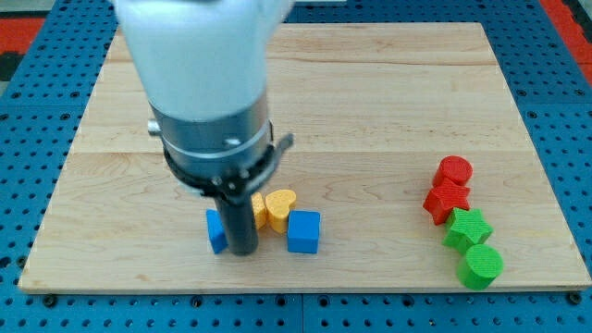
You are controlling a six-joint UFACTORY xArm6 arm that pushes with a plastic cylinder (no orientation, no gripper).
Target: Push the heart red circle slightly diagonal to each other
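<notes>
Bright, even overhead light; no harsh glare.
We note short soft shadows under the blocks on the table [370, 102]. Our arm housing [199, 55] at the view's top is washed out and blurred, close to the lens; the blocks are fairly sharp, with slight compression softness.

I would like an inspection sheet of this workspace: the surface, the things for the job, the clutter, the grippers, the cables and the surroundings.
Surface: wooden board, pale.
Job's things: yellow heart at the view's bottom centre, just right of my rod; red circle at the view's right, touching the red star below it.
Clutter: blue cube beside the heart; blue block left of my rod; green star and green circle under the red pair.
Grippers: none; my tip sits between the two blue blocks, just below the heart.
Cables: nothing seen.
Surroundings: blue perforated table; red area at the view's top corners.
</notes>
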